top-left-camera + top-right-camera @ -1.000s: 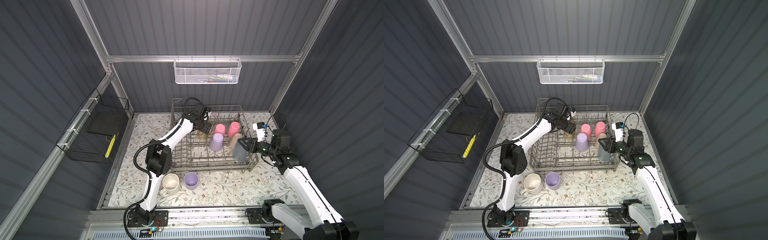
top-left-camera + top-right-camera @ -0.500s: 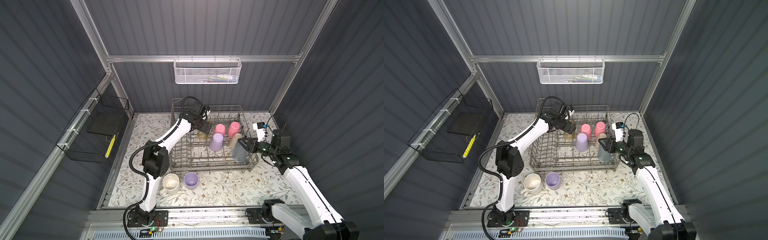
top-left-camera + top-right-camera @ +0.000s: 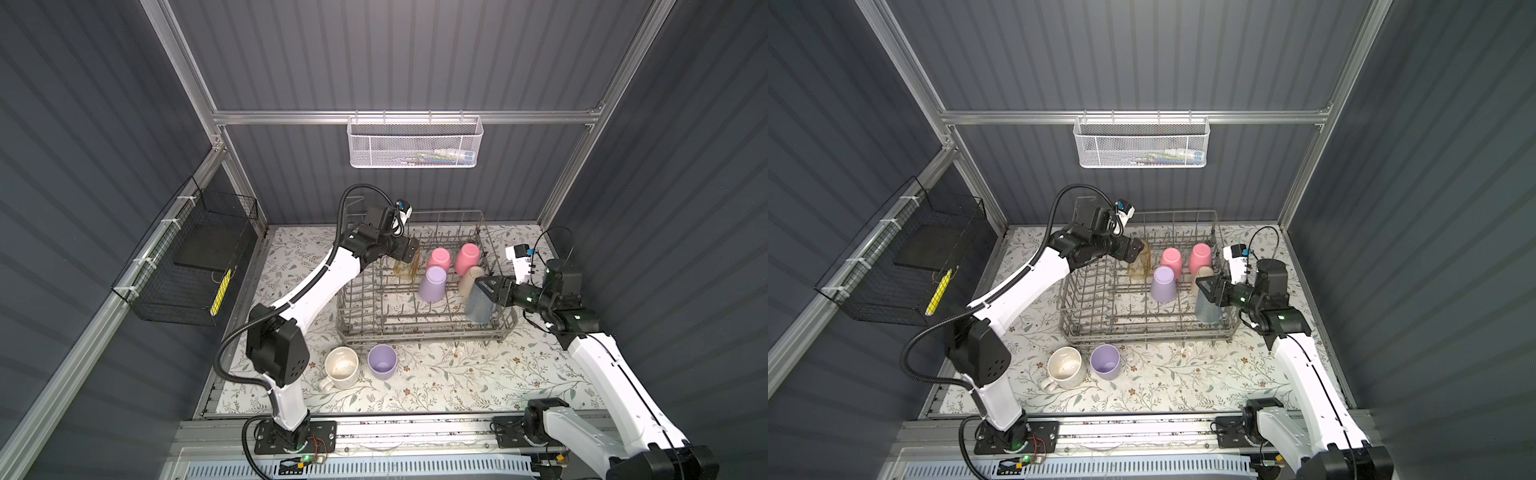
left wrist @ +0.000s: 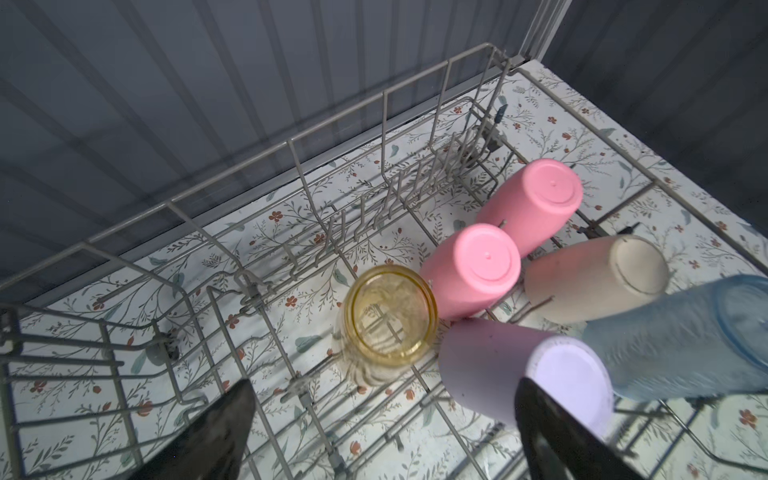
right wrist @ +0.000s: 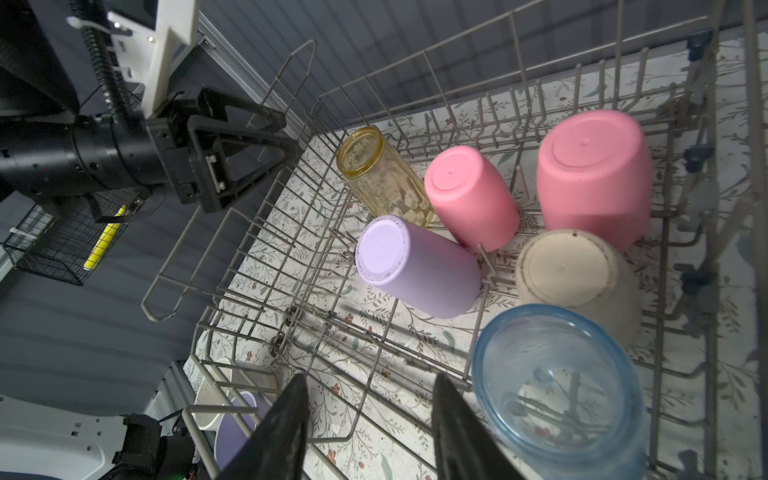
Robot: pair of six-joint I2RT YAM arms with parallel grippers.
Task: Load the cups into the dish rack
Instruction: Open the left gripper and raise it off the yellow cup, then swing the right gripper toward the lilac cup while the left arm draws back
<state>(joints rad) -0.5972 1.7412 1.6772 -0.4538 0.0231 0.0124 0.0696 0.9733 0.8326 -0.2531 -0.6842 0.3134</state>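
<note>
Though unheld, tumbler (image 5: 378,174) beside end effector (image 5: 289,135) —

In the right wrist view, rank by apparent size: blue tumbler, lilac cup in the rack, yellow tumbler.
1. blue tumbler, largest, but nearest the camera, so true size is unsure
2. lilac cup
3. yellow tumbler, smallest

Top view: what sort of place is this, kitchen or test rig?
Likely a robot test cell, not a kitchen: an aluminium frame with grey panel walls, two arms on a base rail, and a dish rack on a floral mat.
</note>
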